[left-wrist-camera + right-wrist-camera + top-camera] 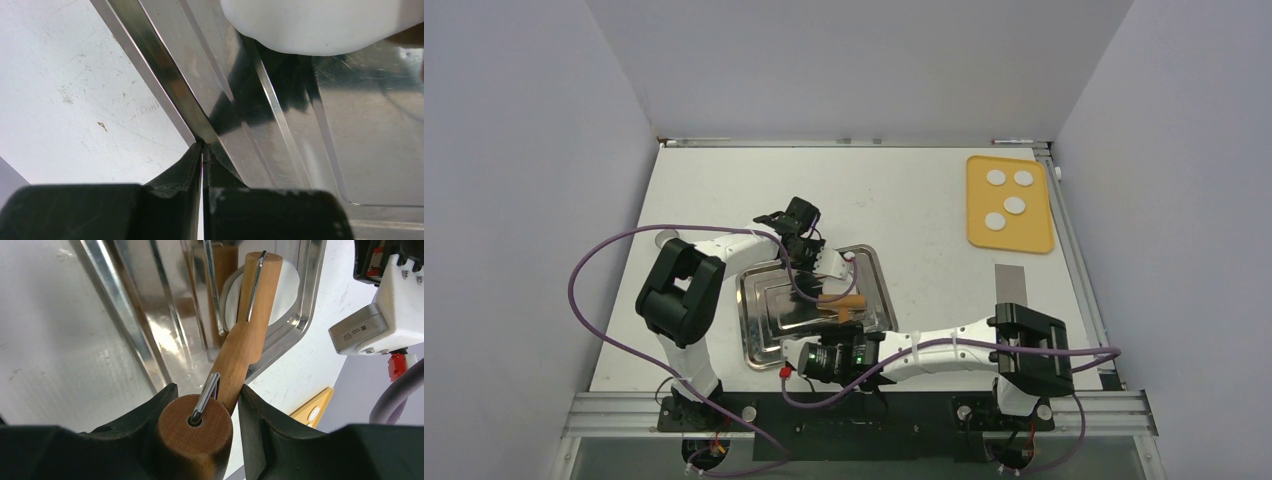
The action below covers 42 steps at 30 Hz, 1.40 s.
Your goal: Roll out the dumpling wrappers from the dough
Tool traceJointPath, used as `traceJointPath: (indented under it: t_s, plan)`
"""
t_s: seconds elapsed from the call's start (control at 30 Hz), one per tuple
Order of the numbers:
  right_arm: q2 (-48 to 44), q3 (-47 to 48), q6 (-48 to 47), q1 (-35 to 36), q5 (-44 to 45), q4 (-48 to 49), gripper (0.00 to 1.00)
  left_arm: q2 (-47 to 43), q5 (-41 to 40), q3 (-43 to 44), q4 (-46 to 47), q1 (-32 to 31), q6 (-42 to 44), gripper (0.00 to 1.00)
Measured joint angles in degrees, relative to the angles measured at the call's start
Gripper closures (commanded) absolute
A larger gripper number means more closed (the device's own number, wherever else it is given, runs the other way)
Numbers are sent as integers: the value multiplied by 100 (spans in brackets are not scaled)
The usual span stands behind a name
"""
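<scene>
Rolling step in hand, by the look of it. Gripping pin (240, 345) by its near end with right gripper (206, 390), jaws clamped on the wood. Pinching tray (165, 90) rim with left gripper (202, 150), fingers fully closed on the thin edge, seemingly to steady it. Working over white dough (290, 285) in tray corner with pin's far roller, close to the rim.

To do well: press down evenly; roll in short strokes across the dough; stop short of the raised rim; hold the tray firm against sliding; watch for dough sticking to the roller.

Count: one pin, one tray, one dough piece in tray. One yellow mat (1036, 232) at far right of table, well apart from tray. On it, four wrappers (996, 178), flat, none touching.
</scene>
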Motion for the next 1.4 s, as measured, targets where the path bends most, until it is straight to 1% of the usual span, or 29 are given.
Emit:
traceJointPath:
  t_s: [0.2,0.27,0.33,0.53,0.7,0.8,0.87,0.97,1.17,1.3,1.4]
  plan:
    - [214,367,-313,-437,-186,-28,92,0,0,0,2,0,0,100]
    - [326,520,-354,-479,-186,-94,92,-2,0,0,4,0,-2,100]
    - [330,544,-319,-415,-186,-179,92,0,0,0,2,0,-2,100]
    - [210,291,-26,101,-15,-319,92,-2,0,0,2,0,-2,100]
    - [221,345,-164,-131,-98,-264,92,0,-2,0,2,0,-2,100]
    - [369,601,-374,-396,-221,-273,92,-2,-2,0,2,0,-2,100]
    - [481,741,-444,-452,-234,-297,92,-2,-2,0,4,0,-4,100]
    - [514,741,-407,-354,-190,-350,92,0,-2,0,4,0,-7,100]
    - [310,363,-22,197,-24,-382,92,0,-2,0,2,0,-7,100]
    - [315,367,-72,142,-35,-380,92,0,-2,0,2,0,-9,100]
    - [415,546,-256,-133,-131,-363,92,0,-2,0,2,0,-7,100]
